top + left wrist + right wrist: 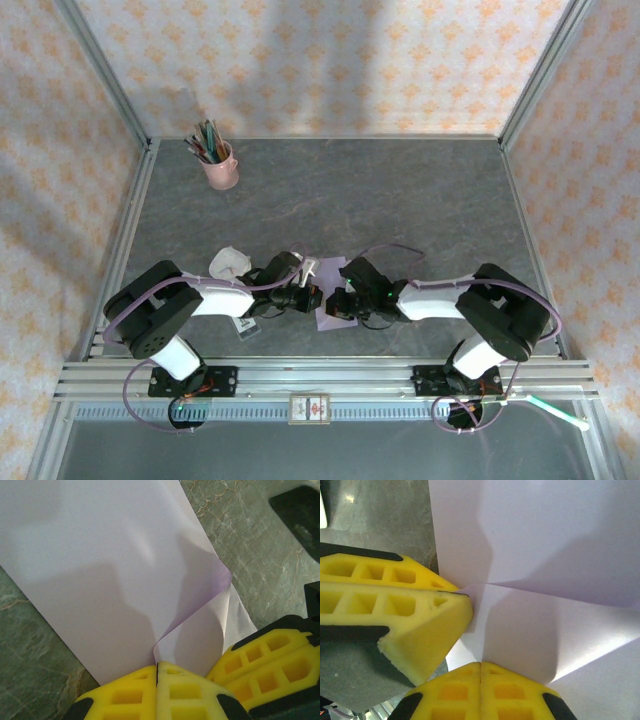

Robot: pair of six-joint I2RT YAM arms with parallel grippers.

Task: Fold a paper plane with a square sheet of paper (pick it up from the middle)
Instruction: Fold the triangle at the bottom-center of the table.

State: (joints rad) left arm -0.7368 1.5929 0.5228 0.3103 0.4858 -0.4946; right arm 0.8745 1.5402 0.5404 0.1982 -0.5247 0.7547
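Observation:
The square sheet of paper (100, 560), lavender and creased, lies on the grey table between the two arms (330, 320). One flap curls up from a diagonal fold (200, 630). My left gripper (157, 666) is shut, its yellow fingers pinching the sheet's edge at the fold. My right gripper (480, 665) is shut too, pinching the folded flap. The two grippers meet tip to tip over the paper (318, 298) (340, 303). In the left wrist view the right gripper's fingers (270, 655) sit at the right. The paper plane is not made yet.
A pink cup of pens (220, 165) stands at the back left. A crumpled white scrap (228, 264) and a small white card (245, 325) lie by the left arm. A metal rail (320, 375) runs along the near edge, and frame posts stand at the corners.

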